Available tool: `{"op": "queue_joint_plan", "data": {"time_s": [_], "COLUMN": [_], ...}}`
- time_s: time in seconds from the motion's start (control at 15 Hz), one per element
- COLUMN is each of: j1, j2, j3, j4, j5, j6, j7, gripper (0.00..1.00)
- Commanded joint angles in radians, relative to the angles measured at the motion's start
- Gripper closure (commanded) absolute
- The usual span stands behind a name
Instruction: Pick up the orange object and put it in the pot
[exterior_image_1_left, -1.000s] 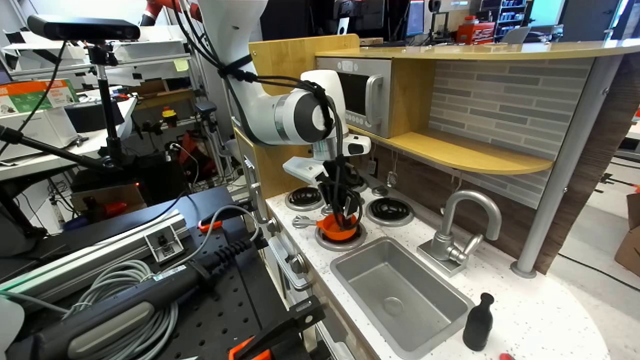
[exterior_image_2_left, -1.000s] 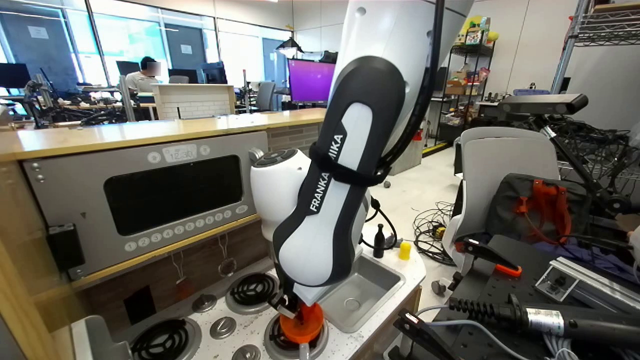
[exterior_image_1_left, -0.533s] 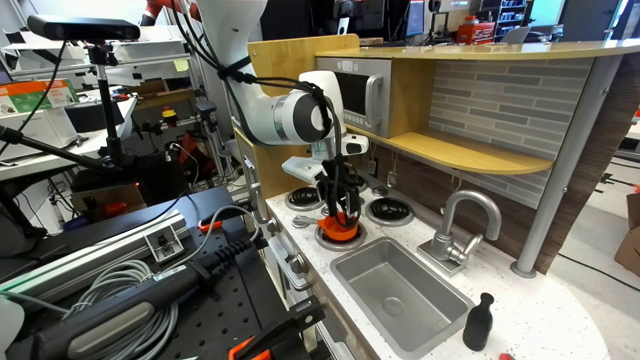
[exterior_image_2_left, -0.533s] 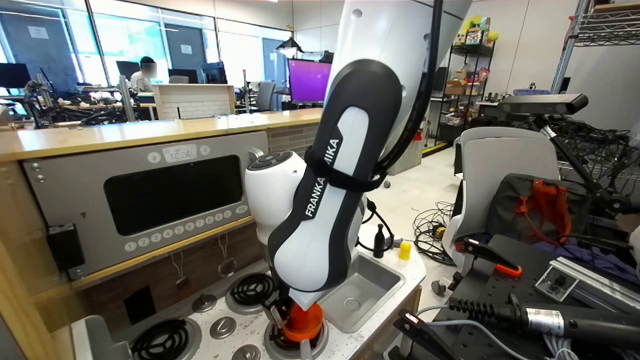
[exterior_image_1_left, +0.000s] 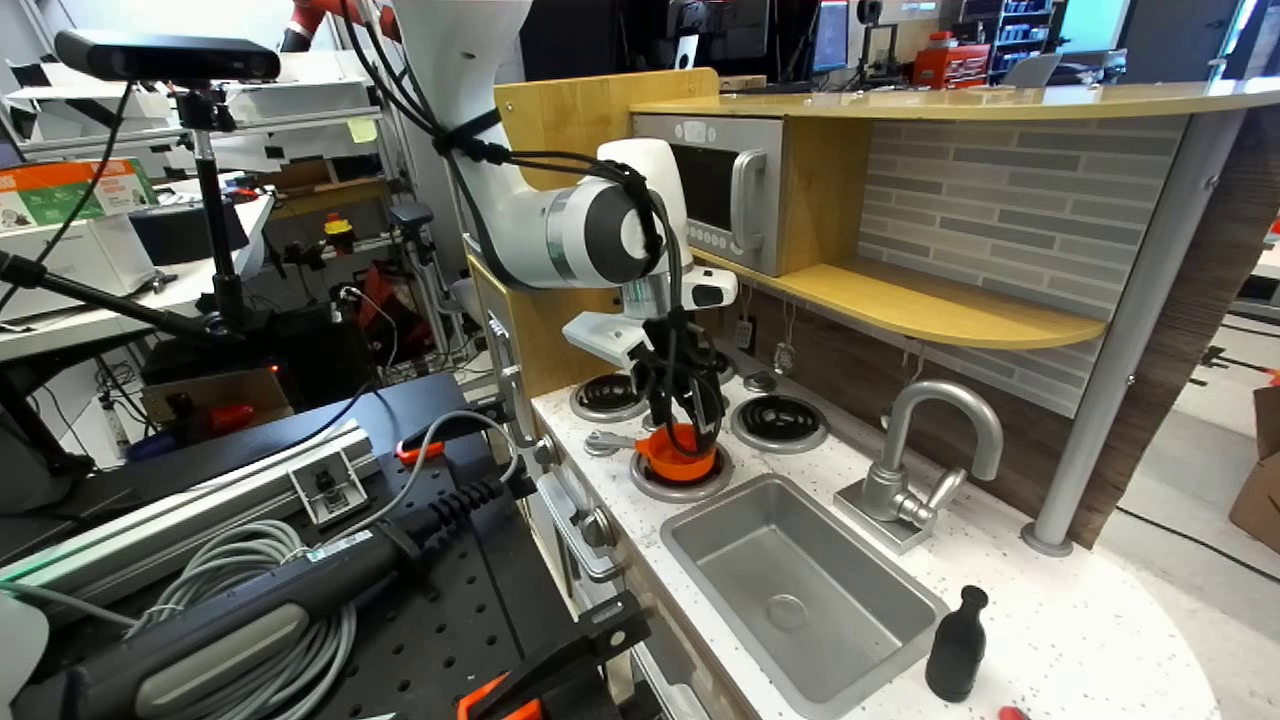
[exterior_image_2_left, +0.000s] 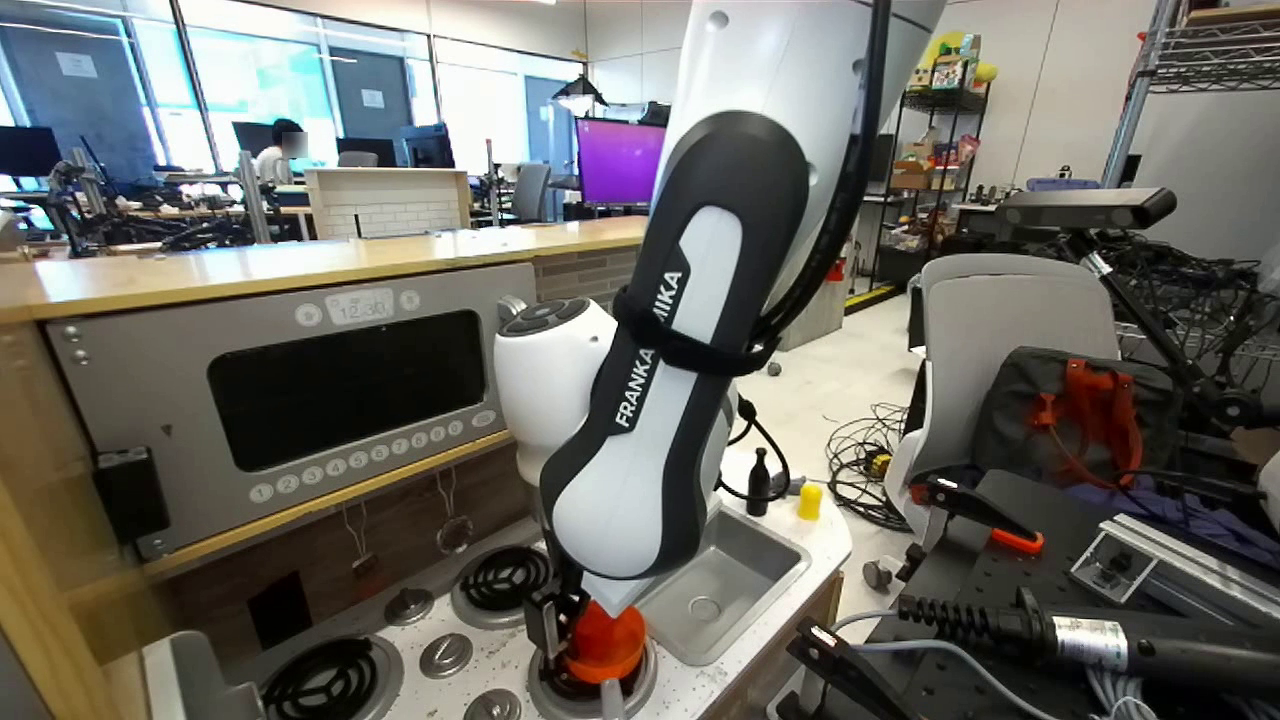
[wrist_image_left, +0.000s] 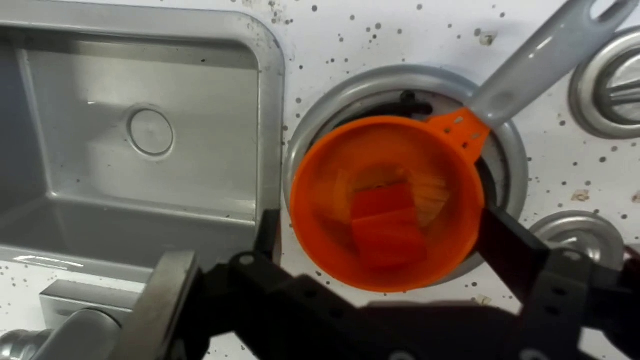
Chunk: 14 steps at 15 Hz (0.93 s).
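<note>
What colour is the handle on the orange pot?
Grey. The handle shows best in the wrist view.

Wrist view: pot (wrist_image_left: 322, 175) hides most of the burner coil (wrist_image_left: 405, 108); top edge clips the pot's grey handle (wrist_image_left: 542, 62), left edge the sink (wrist_image_left: 210, 125), bottom edge the claw (wrist_image_left: 379, 215). In both exterior views, the orange object (wrist_image_left: 387, 230) cannot be made out. In an exterior view, a person's face (exterior_image_2_left: 294, 146) is blurred.

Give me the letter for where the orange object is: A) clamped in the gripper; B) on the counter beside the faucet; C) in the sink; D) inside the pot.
D: in the wrist view, the orange object lies within the pot, and the gripper is spread open.
</note>
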Motion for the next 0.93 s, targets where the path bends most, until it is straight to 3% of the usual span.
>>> {"op": "queue_joint_plan", "data": {"time_s": [0.0,0.33,0.73,0.87], "j1": [-0.034,-0.098,-0.084,-0.118], "j2": [-0.087,-0.202,-0.39,-0.459], "j3": [0.028,0.061,0.017,0.055], "j4": [-0.113,-0.239,-0.365,-0.405], "j5": [0.021,0.034,-0.016,-0.016], "j6": [0.003,-0.029,-0.057,-0.108], "j7": [-0.027,-0.079,-0.081,-0.12], "gripper": [0.0,0.0,0.0,0.0]}}
